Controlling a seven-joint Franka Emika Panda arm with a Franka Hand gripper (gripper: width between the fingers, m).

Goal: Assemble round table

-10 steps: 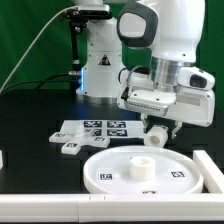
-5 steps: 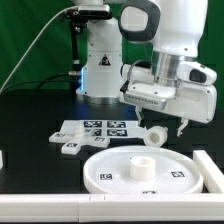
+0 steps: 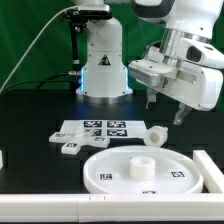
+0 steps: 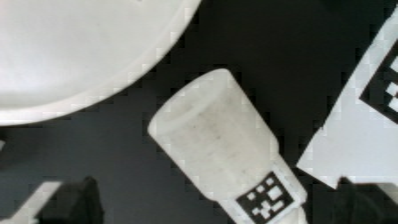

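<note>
The round tabletop disc lies flat at the front, with its central hub standing up. The short white leg lies on its side on the black table just behind the disc. My gripper hangs open and empty above the leg, well clear of it. In the wrist view the leg lies below the gripper, with a square tag on its end. The disc rim is beside it. A small white base piece lies near the marker board.
The marker board lies behind the disc, and its corner shows in the wrist view. The robot base stands at the back. A white block sits at the exterior view's right and a white bar along the front.
My gripper has risen from around the leg and moved toward the exterior view's right. The leg stays lying on the table.
</note>
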